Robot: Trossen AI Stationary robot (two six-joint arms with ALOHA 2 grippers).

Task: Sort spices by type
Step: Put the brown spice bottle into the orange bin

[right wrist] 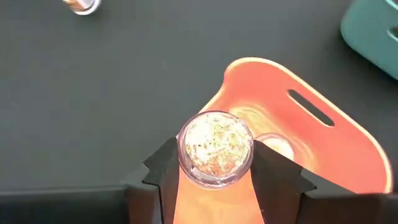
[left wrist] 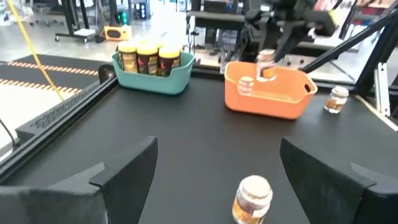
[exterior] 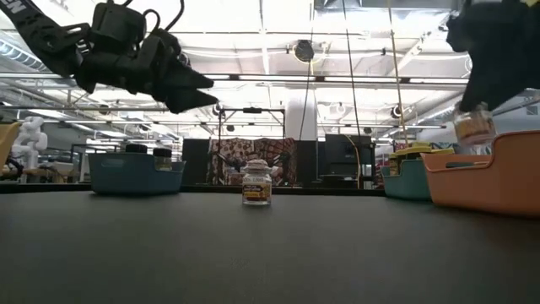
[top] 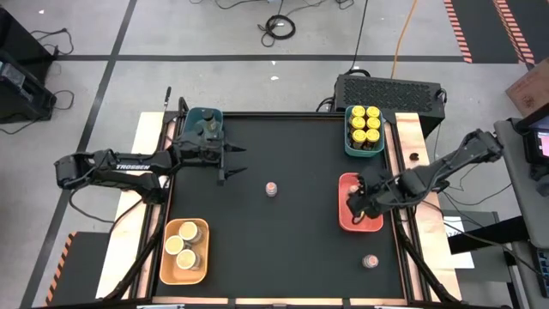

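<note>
The right arm reaches in from the table's right edge, bent at the elbow, and its right gripper (right wrist: 214,171) hangs over the red-orange tray (top: 346,220), clenched on a small pinkish-lidded jar (right wrist: 215,148) lifted above the tray's floor; one more such jar (left wrist: 246,86) stands inside that tray. The left arm stretches along the table's left side, and its left gripper (top: 233,161) hovers above the mat beside the dark teal tray (top: 190,116), fingers spread wide and empty. Taking the red-orange tray as landmark: a loose pinkish-lidded jar (top: 272,189) stands alone at mid-table, well to its left, with bare black mat all round; another loose jar (top: 371,261) sits near the table's front edge, just past the tray. Behind the tray, at the far right corner, a teal tray (top: 349,143) holds six yellow-lidded jars (top: 365,124). Across the table, at the front left, an orange tray (top: 166,268) holds three wider tan-lidded jars (top: 184,242).
</note>
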